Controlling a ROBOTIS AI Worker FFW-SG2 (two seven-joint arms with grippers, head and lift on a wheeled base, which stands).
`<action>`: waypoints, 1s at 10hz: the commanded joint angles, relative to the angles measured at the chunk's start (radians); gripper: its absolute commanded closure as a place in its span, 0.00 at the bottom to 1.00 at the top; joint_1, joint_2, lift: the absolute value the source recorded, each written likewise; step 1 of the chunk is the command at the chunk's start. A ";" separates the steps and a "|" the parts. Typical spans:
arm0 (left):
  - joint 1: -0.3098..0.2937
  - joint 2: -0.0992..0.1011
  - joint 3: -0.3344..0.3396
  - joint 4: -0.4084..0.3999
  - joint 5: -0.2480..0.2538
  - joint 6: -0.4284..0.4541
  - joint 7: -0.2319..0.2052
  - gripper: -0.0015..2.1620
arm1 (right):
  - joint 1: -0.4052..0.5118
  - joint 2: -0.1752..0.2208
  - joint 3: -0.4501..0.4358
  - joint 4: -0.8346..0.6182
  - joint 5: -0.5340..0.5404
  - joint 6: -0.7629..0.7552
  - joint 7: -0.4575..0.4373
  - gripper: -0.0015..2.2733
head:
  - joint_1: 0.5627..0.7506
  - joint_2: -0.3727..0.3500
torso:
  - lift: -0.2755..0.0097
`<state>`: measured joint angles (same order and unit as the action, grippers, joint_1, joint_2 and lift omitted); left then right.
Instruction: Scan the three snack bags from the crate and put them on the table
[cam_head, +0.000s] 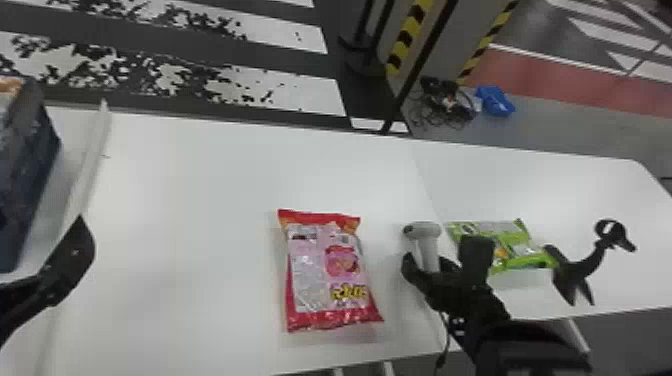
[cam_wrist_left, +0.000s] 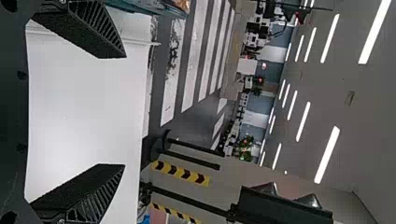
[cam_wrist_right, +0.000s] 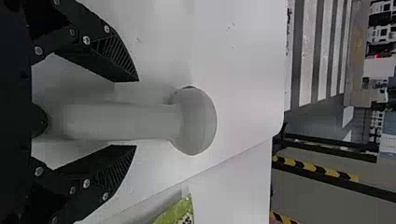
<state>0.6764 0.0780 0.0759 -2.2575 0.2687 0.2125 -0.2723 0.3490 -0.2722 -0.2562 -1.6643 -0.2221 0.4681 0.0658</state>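
Note:
My left gripper (cam_head: 75, 248) is at the head view's left, near the dark blue crate (cam_head: 22, 175). In the left wrist view the left gripper (cam_wrist_left: 125, 110) stands open over bare tabletop. The red and pink snack bag (cam_head: 330, 270) lies flat on the table (cam_head: 190, 200). To its right, my right gripper (cam_head: 440, 256) is at the grey scanner (cam_head: 426, 246). In the right wrist view the open right gripper (cam_wrist_right: 137, 113) has the handle of the scanner (cam_wrist_right: 140, 121) between its fingers, with a gap on one side. A green snack bag (cam_head: 505, 245) lies beyond, partly behind the right gripper.
A black stand with a ring (cam_head: 611, 234) rises right of the green bag. A raised white strip (cam_head: 90, 160) runs beside the crate, which holds something orange-brown. A cable hangs below the right gripper. Striped posts (cam_head: 410, 35) stand behind the table.

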 joint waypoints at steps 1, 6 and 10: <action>-0.005 -0.001 0.002 0.006 0.003 -0.011 0.012 0.01 | -0.001 0.001 0.003 0.003 -0.002 -0.018 0.012 0.99 | 0.70 0.04 | 0.64; -0.017 0.005 0.011 0.018 0.023 -0.011 0.010 0.01 | 0.150 0.053 -0.034 -0.253 -0.040 -0.073 0.006 0.99 | 0.70 0.09 | 0.64; -0.017 0.000 0.011 0.018 0.026 -0.011 0.005 0.01 | 0.288 0.091 0.025 -0.431 -0.102 -0.073 0.028 0.99 | 0.70 0.18 | 0.64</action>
<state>0.6585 0.0790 0.0874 -2.2388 0.2943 0.2018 -0.2670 0.6250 -0.1874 -0.2495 -2.0848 -0.3210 0.3959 0.0947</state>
